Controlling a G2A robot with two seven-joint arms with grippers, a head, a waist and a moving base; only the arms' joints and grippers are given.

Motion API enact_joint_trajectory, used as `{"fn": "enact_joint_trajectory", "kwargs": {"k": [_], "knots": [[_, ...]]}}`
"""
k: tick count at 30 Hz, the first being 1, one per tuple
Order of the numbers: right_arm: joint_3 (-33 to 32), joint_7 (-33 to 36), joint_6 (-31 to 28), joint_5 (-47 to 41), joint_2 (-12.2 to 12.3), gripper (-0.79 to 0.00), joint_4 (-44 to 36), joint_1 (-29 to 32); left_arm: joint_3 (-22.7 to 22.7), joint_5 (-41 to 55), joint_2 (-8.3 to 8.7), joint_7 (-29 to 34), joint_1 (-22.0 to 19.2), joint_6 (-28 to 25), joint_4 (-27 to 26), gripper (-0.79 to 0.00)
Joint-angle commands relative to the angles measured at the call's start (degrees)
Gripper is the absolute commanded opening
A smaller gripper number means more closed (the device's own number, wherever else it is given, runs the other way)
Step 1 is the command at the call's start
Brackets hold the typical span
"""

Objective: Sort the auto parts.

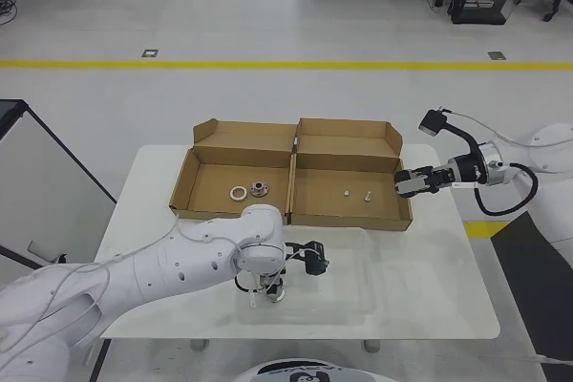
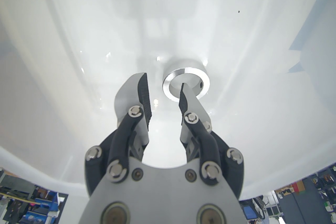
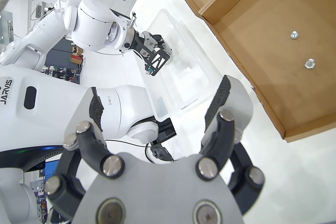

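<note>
Left claw (image 2: 162, 82) above the ring (image 2: 187, 68) in the clear tray (image 2: 52, 51) on the bench. Note that the ring lies flat, bore upward, a little to one side of the claw's midline. One finger (image 2: 191, 104) stands over the bore and the other (image 2: 131, 96) outside the wall, so the narrowly parted jaws appear to straddle one wall, not the whole ring. You would close across that wall. The right claw (image 3: 160, 88), spread wide and empty, hangs well apart beside the box (image 3: 207, 16); the left arm is far nearer.
</note>
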State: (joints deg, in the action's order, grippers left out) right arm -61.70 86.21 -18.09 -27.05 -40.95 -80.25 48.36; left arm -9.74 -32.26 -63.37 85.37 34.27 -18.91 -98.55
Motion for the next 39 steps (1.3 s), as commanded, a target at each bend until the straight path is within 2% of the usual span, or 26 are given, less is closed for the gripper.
{"fn": "enact_joint_trajectory", "kwargs": {"k": [1, 26, 39], "knots": [[0.0, 0.0, 0.0, 0.0, 0.0, 0.0, 0.0, 0.0, 0.0, -0.15, -0.02, -0.05, 0.3, -0.05, -0.12, -0.48], [0.0, 0.0, 0.0, 0.0, 0.0, 0.0, 0.0, 0.0, 0.0, -1.13, -1.25, -0.74, 1.13, -0.74, 2.06, -0.505], [0.0, 0.0, 0.0, 0.0, 0.0, 0.0, 0.0, 0.0, 0.0, -0.83, -1.27, -0.56, 1.11, -0.57, 2.43, -0.52]]}}
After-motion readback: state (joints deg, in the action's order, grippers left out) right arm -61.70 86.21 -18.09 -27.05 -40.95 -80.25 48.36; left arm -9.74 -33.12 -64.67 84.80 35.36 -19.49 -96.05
